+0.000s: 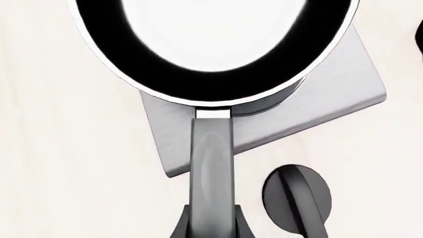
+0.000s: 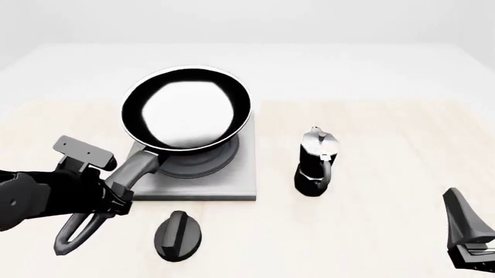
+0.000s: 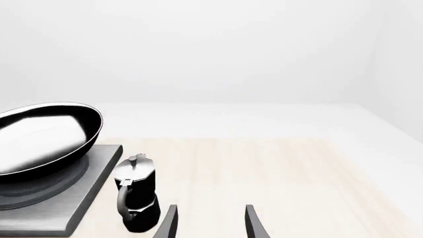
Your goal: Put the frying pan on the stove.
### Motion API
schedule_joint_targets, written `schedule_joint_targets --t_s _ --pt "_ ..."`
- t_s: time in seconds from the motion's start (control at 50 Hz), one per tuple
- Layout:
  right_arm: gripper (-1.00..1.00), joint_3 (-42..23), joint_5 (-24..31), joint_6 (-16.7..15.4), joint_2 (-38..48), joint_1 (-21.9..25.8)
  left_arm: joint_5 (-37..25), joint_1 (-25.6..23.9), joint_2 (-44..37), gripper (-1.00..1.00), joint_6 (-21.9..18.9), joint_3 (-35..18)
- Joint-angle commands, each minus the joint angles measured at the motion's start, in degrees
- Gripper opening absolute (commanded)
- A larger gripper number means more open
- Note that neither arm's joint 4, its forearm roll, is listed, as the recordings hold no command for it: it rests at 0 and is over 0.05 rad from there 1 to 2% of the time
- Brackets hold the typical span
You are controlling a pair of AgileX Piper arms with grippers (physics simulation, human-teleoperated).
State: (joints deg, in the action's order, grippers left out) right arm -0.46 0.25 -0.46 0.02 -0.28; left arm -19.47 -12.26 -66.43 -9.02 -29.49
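The left hand (image 2: 108,191) was pinched on the handle of the pan (image 2: 188,110), holding the pan above the stove (image 2: 236,179). From the right wrist view the pan sat tilted, its far rim higher, and looked just clear of the burner (image 3: 39,186) or barely touching on one side; which, could not be told. The right hand (image 3: 209,223) was spread and held nothing, well apart from the pan, near the moka pot (image 2: 316,162).

Letting go while tilted would likely have made the pan drop and rock, or slide off-centre toward the stove's edge. The long handle overhung the worktop (image 2: 371,231) near the knob (image 2: 178,234), so a low withdrawal of the left hand might have clipped the knob or dragged the handle sideways.
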Motion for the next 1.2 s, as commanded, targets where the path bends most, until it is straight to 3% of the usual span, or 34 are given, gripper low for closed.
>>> schedule_joint_targets --t_s 0.02,0.52,0.66,0.68,1.2 --pt "1.0 0.0 0.0 0.0 0.0 0.0 2.2 1.1 -0.7 -1.0 -2.3 -0.1" --pt "1.0 0.0 0.0 0.0 0.0 0.0 6.2 3.2 -3.9 -1.0 -4.3 2.5" --pt "1.0 0.0 0.0 0.0 0.0 0.0 4.9 1.8 -2.7 -1.0 -2.2 1.6" --pt "1.0 0.0 0.0 0.0 0.0 0.0 4.3 2.0 -1.5 1.0 -2.0 1.2" --pt "1.0 0.0 0.0 0.0 0.0 0.0 -2.5 1.1 6.4 1.0 -2.1 -1.7"
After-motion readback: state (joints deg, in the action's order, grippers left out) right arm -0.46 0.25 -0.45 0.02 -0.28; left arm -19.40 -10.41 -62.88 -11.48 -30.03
